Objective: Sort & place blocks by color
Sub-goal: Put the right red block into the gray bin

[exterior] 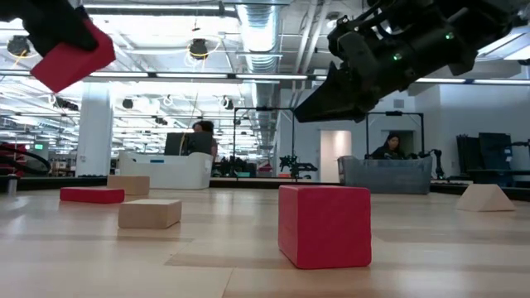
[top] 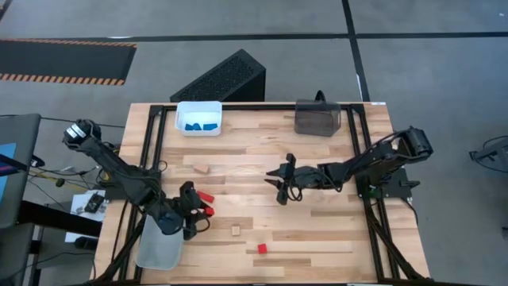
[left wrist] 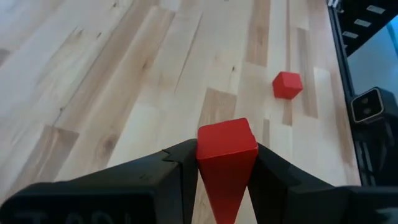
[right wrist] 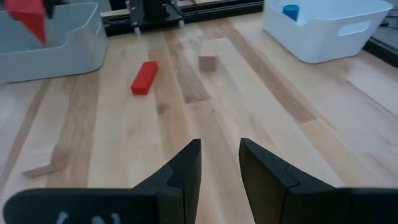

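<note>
From above, the left pincer (top: 198,211) hangs over the table (top: 317,238) near its left front, just beside the grey bin (top: 159,248), closed on a red block (top: 208,212). A second red bar (top: 205,195) lies just behind it, a wooden cube (top: 236,229) and a red cube (top: 261,249) sit further right, and a wooden block (top: 202,168) rests toward the white bin (top: 198,118), which holds blue blocks (top: 199,125). The right pincer (top: 281,191) hovers mid-table, holding nothing. At table height, the gripped red block (exterior: 73,56) is lifted clear of the table, with the red cube (exterior: 325,225) nearest the camera. The left wrist view shows the red block (left wrist: 227,152) clamped between both fingers, the red cube (left wrist: 287,84) well apart beyond it. The right wrist view shows its fingers (right wrist: 180,171) slightly parted and empty, the red bar (right wrist: 144,77) and wooden cube (right wrist: 208,62) ahead.
</note>
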